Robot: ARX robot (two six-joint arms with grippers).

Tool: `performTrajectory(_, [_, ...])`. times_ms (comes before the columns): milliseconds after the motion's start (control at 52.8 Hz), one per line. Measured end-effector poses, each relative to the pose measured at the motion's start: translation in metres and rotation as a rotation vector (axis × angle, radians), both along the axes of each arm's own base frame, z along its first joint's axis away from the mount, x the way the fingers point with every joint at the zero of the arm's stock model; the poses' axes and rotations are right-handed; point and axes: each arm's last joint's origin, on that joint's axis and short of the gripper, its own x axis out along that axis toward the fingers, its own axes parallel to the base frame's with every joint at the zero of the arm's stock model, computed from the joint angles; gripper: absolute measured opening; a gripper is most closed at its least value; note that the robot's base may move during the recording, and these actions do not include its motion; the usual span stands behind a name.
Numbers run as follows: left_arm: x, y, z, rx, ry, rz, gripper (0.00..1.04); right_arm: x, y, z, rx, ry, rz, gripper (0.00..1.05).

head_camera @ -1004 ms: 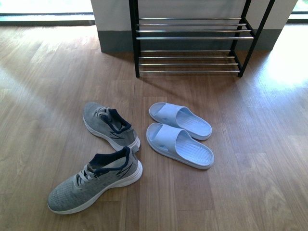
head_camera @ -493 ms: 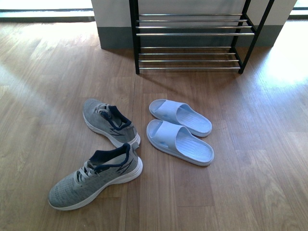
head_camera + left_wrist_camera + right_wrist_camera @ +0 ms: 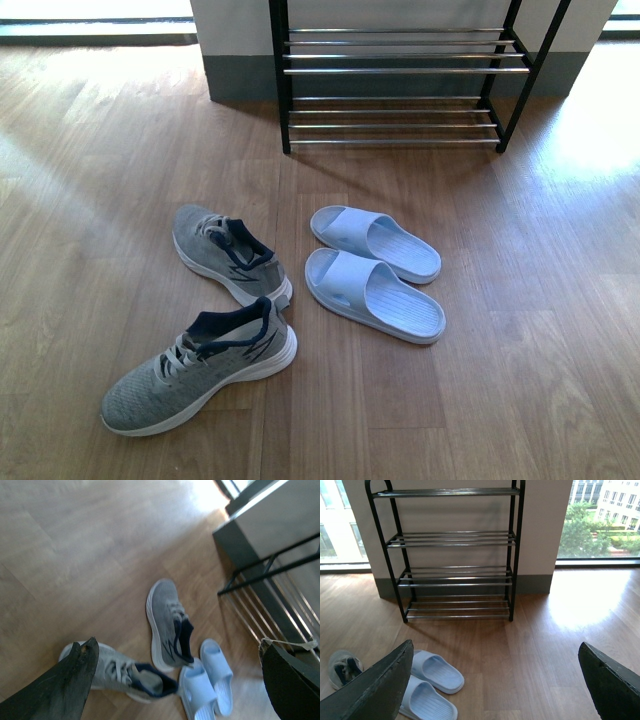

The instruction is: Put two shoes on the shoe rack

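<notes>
Hardly moved since a second ago: only a slight upward drift, within the front view, of the multi-tier rack of thin black metal uprights and shiny chrome rods (image 3: pixel 400 70), with all footwear in the same spots.

Nothing of the task done yet, judging by the layout. No shoe on any shelf in view. Lying on the pale wooden plank floor (image 3: pixel 520 300), well apart from the rack: the near grey knit lace-up sneaker with white sole and navy collar (image 3: pixel 200 375), its far twin (image 3: pixel 228 255) heel to heel with it, and just beside them the two pale blue open-toe rubber slides, nearer slide (image 3: pixel 375 297) and farther slide (image 3: pixel 375 243) side by side.

Left gripper (image 3: pixel 176 645) spread wide and empty, hanging above the sneakers and slides. Right gripper (image 3: pixel 495 645) likewise wide apart, holding nothing, facing the rack with the slides near one finger.

Left to do, by this reckoning: everything, namely reaching down, closing on a first shoe, carrying it to a shelf, then the same for a second.
</notes>
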Motion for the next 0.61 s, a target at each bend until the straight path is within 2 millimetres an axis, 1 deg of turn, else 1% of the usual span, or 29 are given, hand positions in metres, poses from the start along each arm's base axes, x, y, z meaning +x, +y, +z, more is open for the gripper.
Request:
performTrajectory(57, [0.013,-0.006,-0.010,-0.035,0.050,-0.018,0.95,0.000,0.000,0.000,0.000,0.000,0.000,0.96])
performTrajectory(152, [0.036,-0.018,-0.034,-0.095,0.147,-0.039,0.95,0.000,0.000,0.000,0.000,0.000,0.000,0.96])
performTrajectory(360, [0.077,-0.038,-0.073,-0.203,0.244,-0.061,0.95,0.000,0.000,0.000,0.000,0.000,0.000,0.96])
performTrajectory(417, [0.091,-0.044,-0.089,-0.229,0.286,-0.060,0.95,0.000,0.000,0.000,0.000,0.000,0.000,0.96])
performTrajectory(436, [0.096,-0.046,-0.098,-0.251,0.311,-0.062,0.95,0.000,0.000,0.000,0.000,0.000,0.000,0.96])
performTrajectory(474, [0.101,-0.049,-0.107,-0.266,0.341,-0.064,0.95,0.000,0.000,0.000,0.000,0.000,0.000,0.96])
performTrajectory(512, [0.107,-0.051,-0.122,-0.277,0.374,-0.056,0.95,0.000,0.000,0.000,0.000,0.000,0.000,0.96])
performTrajectory(606, [0.113,-0.054,-0.140,-0.312,0.420,-0.049,0.95,0.000,0.000,0.000,0.000,0.000,0.000,0.96])
